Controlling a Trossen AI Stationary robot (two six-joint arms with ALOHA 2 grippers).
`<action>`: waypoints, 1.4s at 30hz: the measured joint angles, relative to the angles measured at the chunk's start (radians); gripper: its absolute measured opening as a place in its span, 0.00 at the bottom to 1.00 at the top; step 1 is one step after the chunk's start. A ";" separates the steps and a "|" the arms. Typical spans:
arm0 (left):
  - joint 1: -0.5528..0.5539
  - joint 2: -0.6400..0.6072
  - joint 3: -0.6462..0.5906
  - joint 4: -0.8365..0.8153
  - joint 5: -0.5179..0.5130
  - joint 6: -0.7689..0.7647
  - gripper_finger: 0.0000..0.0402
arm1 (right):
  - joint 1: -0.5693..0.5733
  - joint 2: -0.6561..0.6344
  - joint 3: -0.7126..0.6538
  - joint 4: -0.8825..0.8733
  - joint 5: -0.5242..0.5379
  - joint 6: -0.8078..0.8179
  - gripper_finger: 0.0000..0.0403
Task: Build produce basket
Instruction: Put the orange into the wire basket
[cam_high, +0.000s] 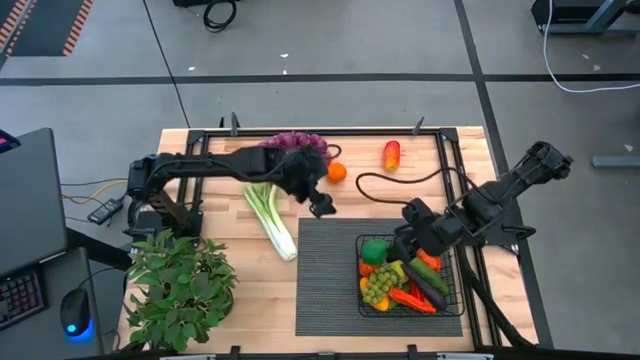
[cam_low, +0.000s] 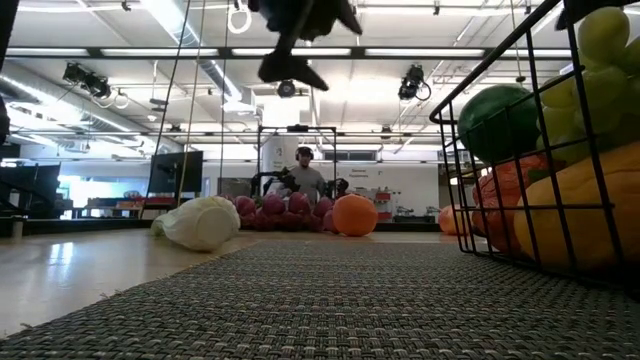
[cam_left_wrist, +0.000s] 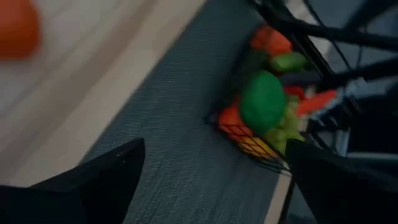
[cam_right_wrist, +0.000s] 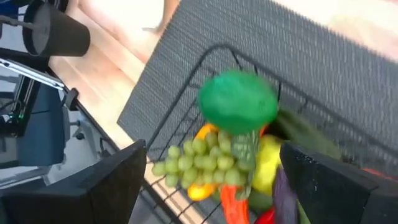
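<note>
The black wire basket (cam_high: 361, 300) stands on the dark ribbed mat (cam_high: 325, 290) at the near right. It holds a green round fruit (cam_right_wrist: 237, 101), green grapes (cam_right_wrist: 199, 160), a carrot (cam_high: 410, 298) and other produce. My right gripper (cam_right_wrist: 211, 162) hangs open just above the basket's far side (cam_high: 412, 232) and touches nothing. My left gripper (cam_high: 320, 207) hovers open above the mat's far left corner, clear of everything. A leek (cam_high: 272, 215), an orange (cam_high: 337, 172), a string of red onions and a red-yellow pepper (cam_high: 392, 154) lie on the wooden table.
A leafy potted plant (cam_high: 180, 285) stands at the near left corner. A black cable (cam_high: 400, 185) loops over the table behind the basket. A dark frame rail (cam_high: 300, 133) runs along the far edge. Bare mat lies left of the basket.
</note>
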 joint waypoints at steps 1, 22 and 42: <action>0.015 -0.005 0.000 -0.019 0.000 -0.011 0.98 | -0.014 0.000 0.000 0.005 0.000 -0.024 0.92; 0.355 -0.092 -0.001 -0.222 0.119 0.107 0.98 | -0.694 0.048 0.000 0.251 -0.192 -0.521 0.86; 0.481 -0.233 0.000 -0.279 0.258 0.337 0.98 | -0.857 0.491 0.187 0.388 -0.245 -0.733 0.86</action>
